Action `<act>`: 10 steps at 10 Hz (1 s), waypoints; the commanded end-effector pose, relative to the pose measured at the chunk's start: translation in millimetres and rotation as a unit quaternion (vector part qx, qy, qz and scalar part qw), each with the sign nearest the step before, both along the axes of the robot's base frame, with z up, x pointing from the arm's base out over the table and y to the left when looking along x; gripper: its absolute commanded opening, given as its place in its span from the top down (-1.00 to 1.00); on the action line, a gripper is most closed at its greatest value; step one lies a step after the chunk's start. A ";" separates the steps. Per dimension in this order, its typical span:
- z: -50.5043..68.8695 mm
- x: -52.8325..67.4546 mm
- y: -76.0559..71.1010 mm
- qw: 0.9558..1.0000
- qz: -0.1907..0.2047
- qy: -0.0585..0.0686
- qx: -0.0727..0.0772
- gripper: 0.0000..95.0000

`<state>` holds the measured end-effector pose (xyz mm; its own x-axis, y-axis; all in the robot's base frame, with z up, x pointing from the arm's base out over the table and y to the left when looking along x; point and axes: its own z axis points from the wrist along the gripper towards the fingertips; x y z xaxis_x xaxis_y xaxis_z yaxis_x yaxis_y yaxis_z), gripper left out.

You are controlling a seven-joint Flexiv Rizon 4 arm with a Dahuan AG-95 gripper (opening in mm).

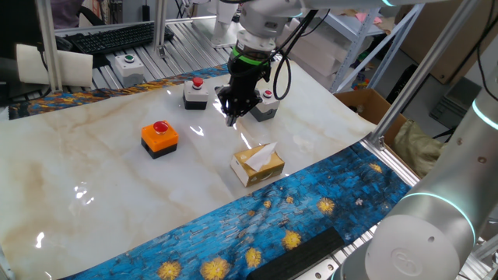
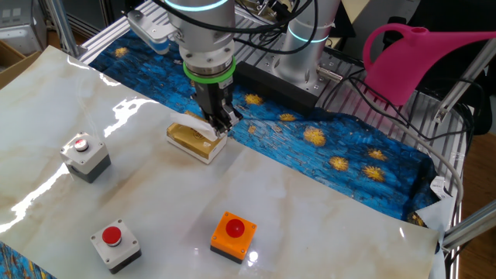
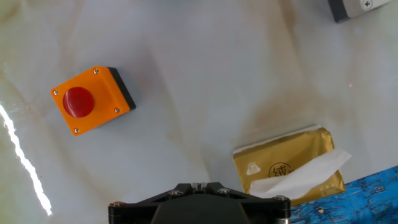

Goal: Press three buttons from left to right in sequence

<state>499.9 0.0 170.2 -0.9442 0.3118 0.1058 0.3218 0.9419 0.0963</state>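
Fingers (image 1: 231, 118) pinched shut, gripping nothing, hovering above marble tabletop (image 1: 93, 179). Orange button box (image 1: 159, 139) off to one side, both grey button boxes (image 1: 195, 93) beyond; apparently none pressed yet.

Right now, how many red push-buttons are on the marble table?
3: the orange box sits at the left, one grey box behind it, another grey box partly hidden behind the gripper.

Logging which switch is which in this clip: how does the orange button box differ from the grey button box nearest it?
The orange button box has an orange housing on a black base; the grey button box has a pale top on a dark grey body. In the other fixed view the orange one lies nearer the tissue box, and the grey one sits further left. Both carry a red round push-button and stand upright on the marble table.
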 end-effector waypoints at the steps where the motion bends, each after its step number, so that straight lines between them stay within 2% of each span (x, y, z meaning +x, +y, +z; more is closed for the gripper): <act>1: -0.2 0.1 0.0 1.000 0.015 -0.011 0.002 1.00; 5: -0.2 0.1 0.0 0.999 0.034 -0.019 0.003 1.00; 7: -0.2 0.1 0.0 0.999 0.039 -0.016 0.005 1.00; 10: -0.2 0.1 0.0 0.998 0.054 -0.018 0.005 1.00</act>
<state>501.0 0.2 169.8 -0.9752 0.2076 0.0770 0.2156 0.9694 0.1173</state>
